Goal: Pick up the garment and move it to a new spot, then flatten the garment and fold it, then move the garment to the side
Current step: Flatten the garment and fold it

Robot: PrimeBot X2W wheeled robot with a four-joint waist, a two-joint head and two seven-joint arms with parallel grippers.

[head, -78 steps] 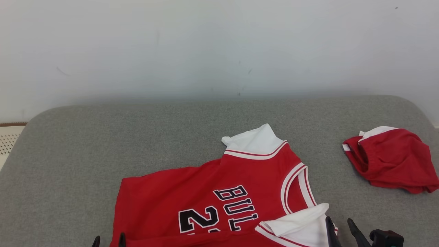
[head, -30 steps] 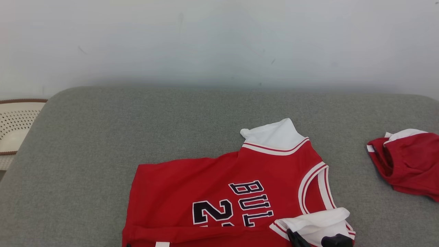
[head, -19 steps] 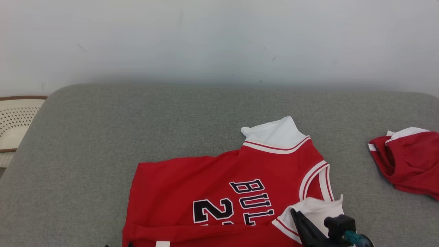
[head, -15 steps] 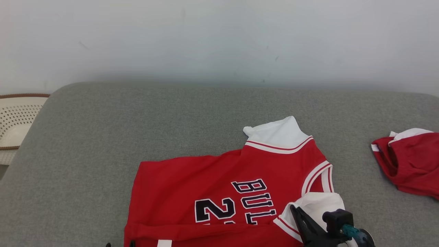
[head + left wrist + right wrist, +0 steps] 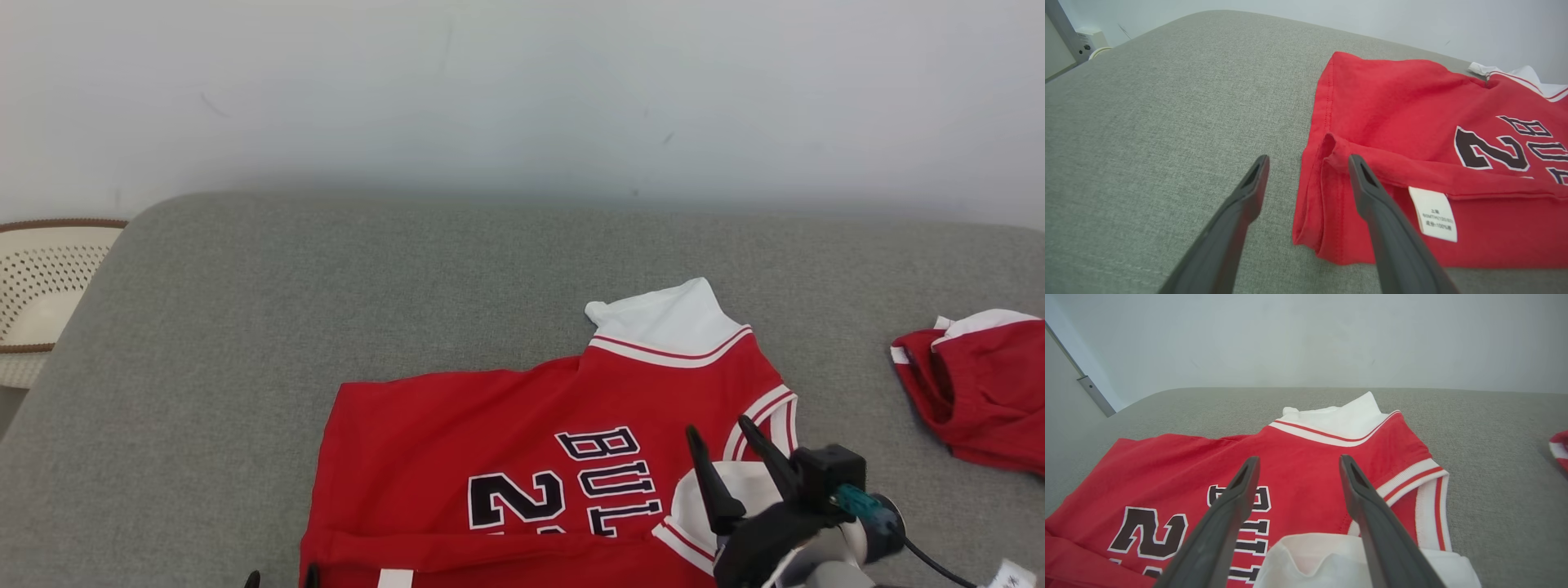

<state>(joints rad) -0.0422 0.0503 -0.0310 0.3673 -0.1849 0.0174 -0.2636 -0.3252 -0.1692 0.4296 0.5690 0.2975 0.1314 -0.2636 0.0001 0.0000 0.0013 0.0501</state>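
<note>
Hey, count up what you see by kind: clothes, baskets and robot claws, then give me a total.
Garments: 2, jersey and bunched red garment
Basket: 1
Claws: 2, left claw and right claw, both open
Total: 5

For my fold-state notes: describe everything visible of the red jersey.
The jersey is red fabric with black, white-outlined letters and a 2, white sleeves, red-and-white striped trim. It lies face up, mostly flat, on the grey cushion. The far sleeve spreads out; the near sleeve is folded onto the chest. The near edge is turned over, showing a white care label. The open right gripper is above the folded sleeve, the open left gripper at a hem corner; contact unclear.
</note>
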